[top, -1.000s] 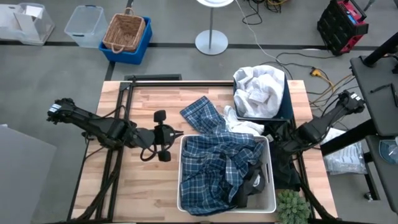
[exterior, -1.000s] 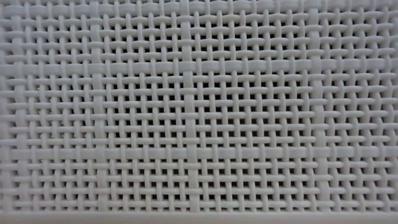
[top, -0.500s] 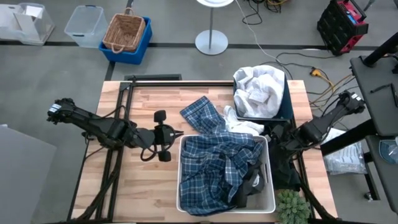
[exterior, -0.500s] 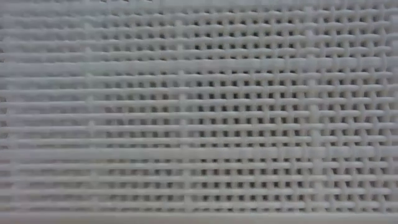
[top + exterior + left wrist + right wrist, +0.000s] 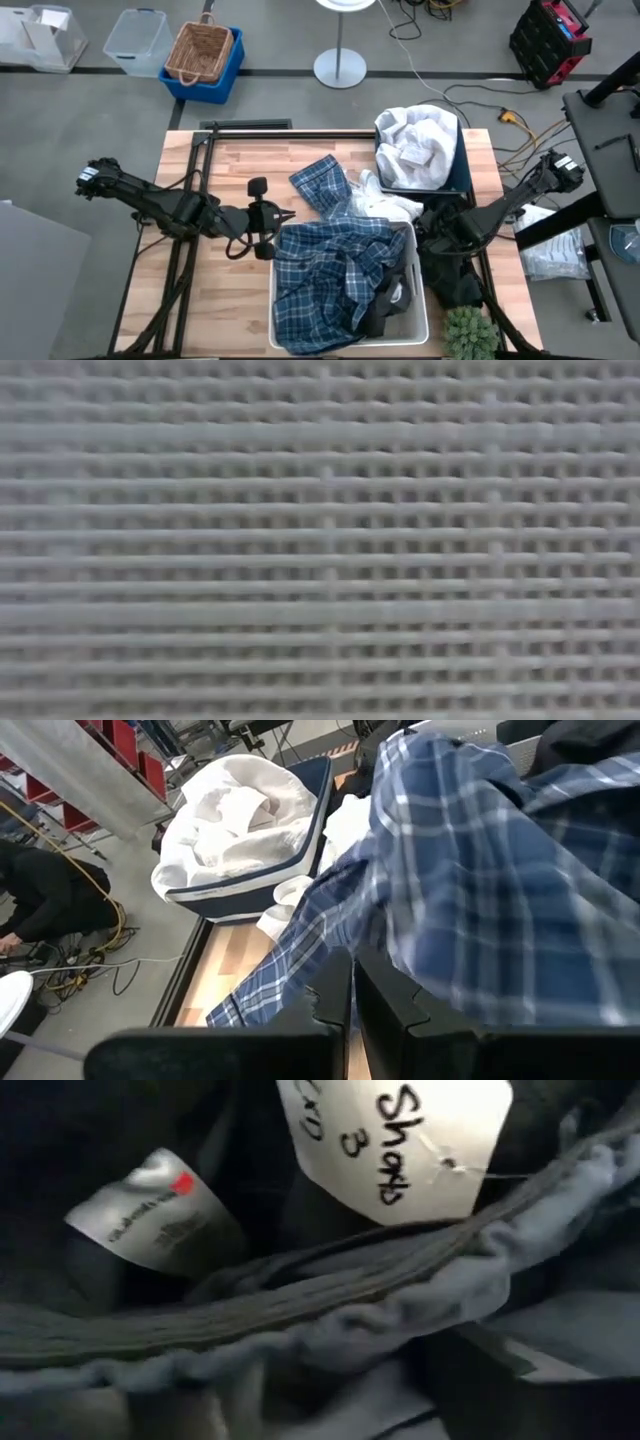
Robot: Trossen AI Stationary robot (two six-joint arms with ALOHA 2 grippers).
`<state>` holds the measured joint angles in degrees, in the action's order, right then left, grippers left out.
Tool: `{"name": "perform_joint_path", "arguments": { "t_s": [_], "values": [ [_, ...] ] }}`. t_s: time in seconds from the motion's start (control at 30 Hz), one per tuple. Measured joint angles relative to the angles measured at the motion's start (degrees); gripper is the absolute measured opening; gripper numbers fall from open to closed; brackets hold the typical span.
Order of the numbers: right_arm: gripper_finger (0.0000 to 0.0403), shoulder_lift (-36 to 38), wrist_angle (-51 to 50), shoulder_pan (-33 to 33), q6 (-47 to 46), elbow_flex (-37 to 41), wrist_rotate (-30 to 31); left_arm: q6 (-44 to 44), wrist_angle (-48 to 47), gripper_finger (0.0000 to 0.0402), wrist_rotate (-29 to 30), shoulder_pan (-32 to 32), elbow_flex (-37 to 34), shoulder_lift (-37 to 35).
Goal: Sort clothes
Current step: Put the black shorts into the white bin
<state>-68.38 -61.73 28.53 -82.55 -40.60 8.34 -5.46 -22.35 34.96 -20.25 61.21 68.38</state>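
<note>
- I am seeing my left gripper (image 5: 268, 229) resting high over the wooden table (image 5: 230, 300), and its two fingers (image 5: 385, 1010) are pressing together with nothing between them.
- The plaid shirt (image 5: 330, 270) is lying just in front of these closed fingers, filling most of the white bin (image 5: 418, 325) and hanging over the bin's wall on the side facing the fingers.
- In the left wrist view the plaid cloth (image 5: 480, 890) is lying just beyond the fingertips, but they are not gripping it.
- Another plaid piece (image 5: 322, 185) is spreading on the table beyond the bin, a little ahead of the left fingers.
- The white clothes (image 5: 415, 135) are heaping in the navy bin (image 5: 455, 180), far ahead of the left fingers, and one more white garment (image 5: 385, 205) is lying between the two bins.
- My right gripper (image 5: 432, 237) is pushing down into the dark clothes (image 5: 455, 270) at the table's right edge, just beside the white bin.
- I cannot tell if the right fingers are open or closed, because the dark cloth is covering them.
- The right wrist view is showing only folds of dark grey fabric (image 5: 330, 1310) very close, with a paper tag (image 5: 400, 1140) reading "Shorts 3" and a small sewn label (image 5: 155, 1220).
- A dark garment (image 5: 392, 295) is also lying inside the white bin, on the corner near the right gripper.
- The low view is filling up with the white woven wall of the bin (image 5: 320, 540).
</note>
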Motion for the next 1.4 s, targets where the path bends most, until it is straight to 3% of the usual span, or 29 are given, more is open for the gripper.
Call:
{"name": "perform_joint_path", "arguments": {
  "t_s": [0.1, 0.27, 0.43, 0.57, 0.87, 1.07, 1.23, 1.3, 1.4],
  "values": [
    [0.0167, -1.5, 0.5, -0.6, 1.0, 0.0, 0.7, 0.3, 0.0, 0.0000, 0.0, 0.0, 0.0, 0.0],
    [0.0030, -0.5, -0.3, -0.8, 2.7, 0.2, 3.6, 0.4, 0.0, 0.0000, 0.0, 0.0, 0.0, 0.0],
    [0.0013, 4.8, -4.6, 0.4, 0.7, -0.1, 10.2, 0.5, 0.0, 0.0000, 0.0, 0.0, 0.0, 0.0],
    [0.0011, 9.9, -12.6, 4.4, -1.4, -5.4, 17.2, 0.8, -0.1, 0.0000, -0.1, 0.0, -0.2, 0.0],
    [0.0010, 10.5, -13.9, 16.9, 2.1, -20.0, 42.0, 0.9, 1.4, 0.0000, -0.1, 0.0, -0.2, 0.0],
    [0.0010, 6.9, -13.8, 19.4, 17.1, -33.3, 60.9, 1.3, 2.8, 0.0000, -0.1, 0.0, -0.2, 0.0],
    [0.0009, 3.7, -8.9, 19.3, 38.1, -45.1, 75.2, 1.1, 4.1, 0.0000, 0.0, 0.0, -0.2, 0.0],
    [0.0009, 2.6, -3.5, 19.0, 48.9, -50.5, 78.6, -0.5, 7.4, 0.0000, 0.0, 0.0, -0.2, 0.0],
    [0.0009, 1.0, 9.5, 18.1, 68.0, -57.2, 79.3, -3.1, 9.9, 0.0000, 0.0, -0.3, 1.3, 0.0]
  ]
}}
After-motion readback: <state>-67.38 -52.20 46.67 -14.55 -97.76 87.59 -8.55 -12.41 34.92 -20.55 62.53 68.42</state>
